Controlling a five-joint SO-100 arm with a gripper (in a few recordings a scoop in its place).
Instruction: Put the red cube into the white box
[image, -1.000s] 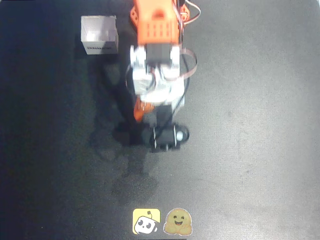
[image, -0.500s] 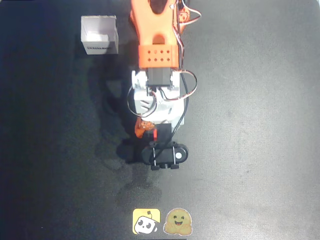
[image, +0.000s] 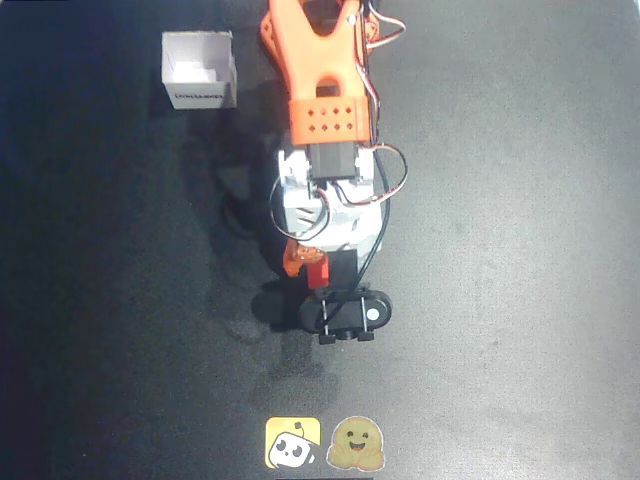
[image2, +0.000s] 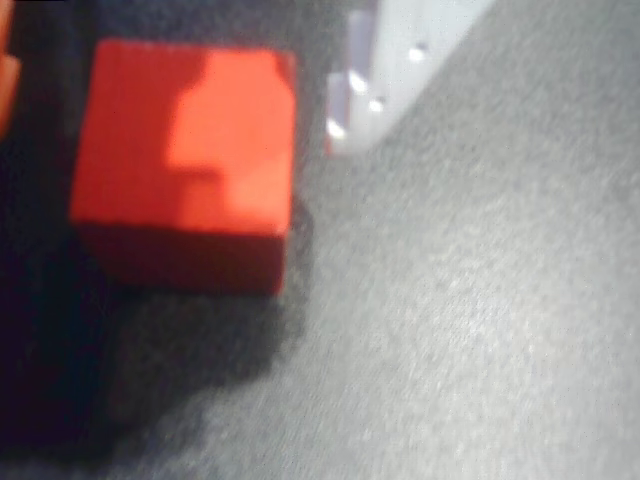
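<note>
The red cube (image2: 185, 160) rested on the dark table (image: 520, 250), between the tool's (image: 305, 262) fingers. The tool stood wide, not gripping. The white box (image: 200, 70) sat well apart.

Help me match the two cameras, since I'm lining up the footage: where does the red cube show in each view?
Overhead view: the red cube peeks out just below the white arm body, centre of the picture, above the black camera mount.
Wrist view: the red cube sits large at upper left, on the dark table.
Shared landmark: the dark table surface under the cube.

The red cube (image2: 185, 165) sits flat on the dark table, well apart from the open, upright white box (image: 199, 70).
</note>
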